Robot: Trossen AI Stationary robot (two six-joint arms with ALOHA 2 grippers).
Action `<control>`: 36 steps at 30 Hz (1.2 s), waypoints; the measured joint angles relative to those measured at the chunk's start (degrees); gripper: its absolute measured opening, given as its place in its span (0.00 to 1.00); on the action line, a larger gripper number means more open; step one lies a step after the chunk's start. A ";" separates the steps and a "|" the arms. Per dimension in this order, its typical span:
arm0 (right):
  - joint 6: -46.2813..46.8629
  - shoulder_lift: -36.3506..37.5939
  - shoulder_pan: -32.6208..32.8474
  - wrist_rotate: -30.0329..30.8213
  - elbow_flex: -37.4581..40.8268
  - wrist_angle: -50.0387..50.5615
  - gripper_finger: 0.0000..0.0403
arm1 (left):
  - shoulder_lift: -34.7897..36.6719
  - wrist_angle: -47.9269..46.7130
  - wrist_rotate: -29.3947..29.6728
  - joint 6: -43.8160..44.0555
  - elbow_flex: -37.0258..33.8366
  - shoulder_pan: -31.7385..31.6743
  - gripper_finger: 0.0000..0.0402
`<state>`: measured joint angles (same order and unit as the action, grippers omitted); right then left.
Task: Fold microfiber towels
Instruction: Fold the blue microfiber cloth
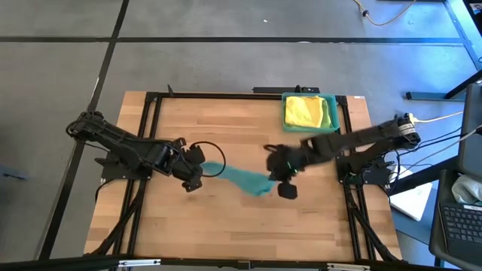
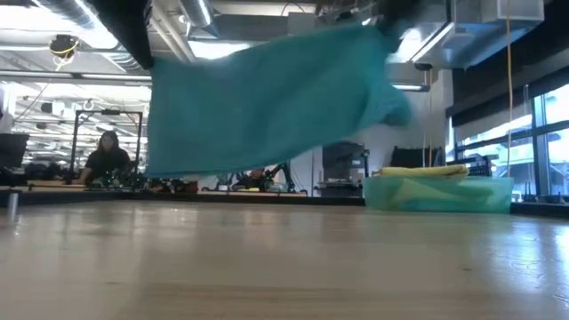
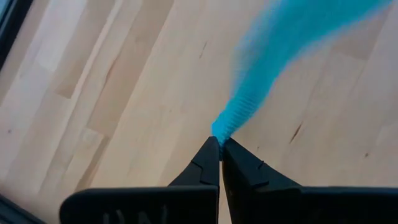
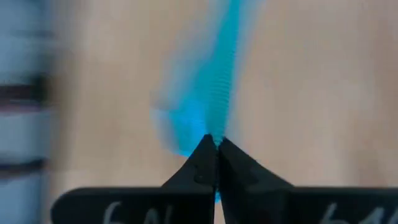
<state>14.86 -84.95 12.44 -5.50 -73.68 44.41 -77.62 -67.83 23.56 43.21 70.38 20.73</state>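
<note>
Both end effectors, left (image 3: 220,142) and right (image 4: 214,140), pinch the soft teal towel (image 1: 245,178), stretched aloft.

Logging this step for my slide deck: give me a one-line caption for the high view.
Both tools, left and right, hold the soft teal microfiber towel stretched above the wooden table.

Left gripper (image 1: 197,175) — right gripper (image 1: 277,181) — both clamped (raised mid-table)

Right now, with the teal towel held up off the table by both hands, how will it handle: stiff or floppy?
Probably floppy: the teal towel sags and bunches between the left hand and the right hand. Likely light, since pinches on thin edges seem enough to hold it up. It may swing when moved.
</note>
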 joint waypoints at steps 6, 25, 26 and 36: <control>3.43 -0.17 -0.58 -8.20 1.99 -9.33 0.01 | 0.01 -0.22 1.67 1.31 -0.02 0.16 0.00; 4.11 -1.01 -7.33 -1.80 0.24 -6.16 0.01 | 0.02 0.95 -0.99 1.44 0.19 -3.93 0.00; 3.63 -1.01 -7.68 -2.46 0.23 -5.88 0.02 | 0.02 0.46 -1.69 1.27 0.19 -4.10 0.00; -11.87 -1.27 -10.97 5.30 0.20 -4.61 0.02 | 0.02 -8.07 2.80 -0.31 0.19 -5.90 0.00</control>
<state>2.98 -86.21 1.47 -0.19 -73.47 39.79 -77.60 -75.89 26.36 42.89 70.57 14.83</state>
